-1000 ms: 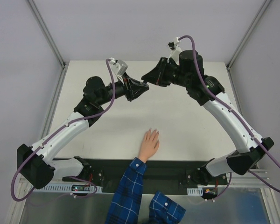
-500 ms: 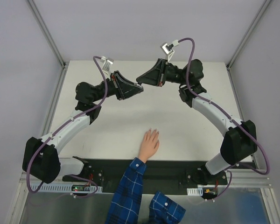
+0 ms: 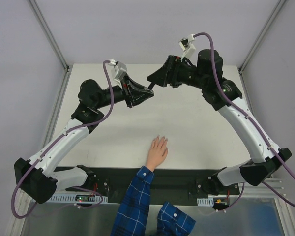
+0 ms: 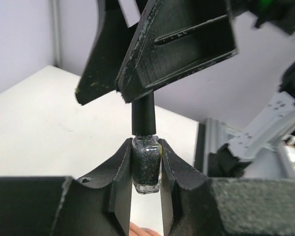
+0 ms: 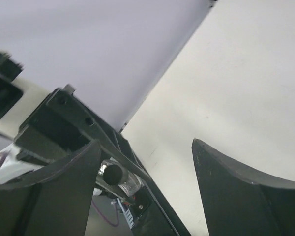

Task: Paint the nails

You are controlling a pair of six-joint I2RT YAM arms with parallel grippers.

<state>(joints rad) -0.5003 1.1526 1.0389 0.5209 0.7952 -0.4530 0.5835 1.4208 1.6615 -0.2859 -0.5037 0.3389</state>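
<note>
L jaws pinch bottle (image 4: 146,164), dark glittery polish inside, capped; R jaws wide apart, empty.

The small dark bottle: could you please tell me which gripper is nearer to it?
Left. The left gripper is shut on the bottle; the right gripper stands open close by its black cap.

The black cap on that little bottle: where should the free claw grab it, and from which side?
Probably best to grip the cap by its straight round sides, coming end-on from beyond its top. The left gripper is shut on the bottle, so only the cap sticks out, pointing toward the open right gripper.
</note>
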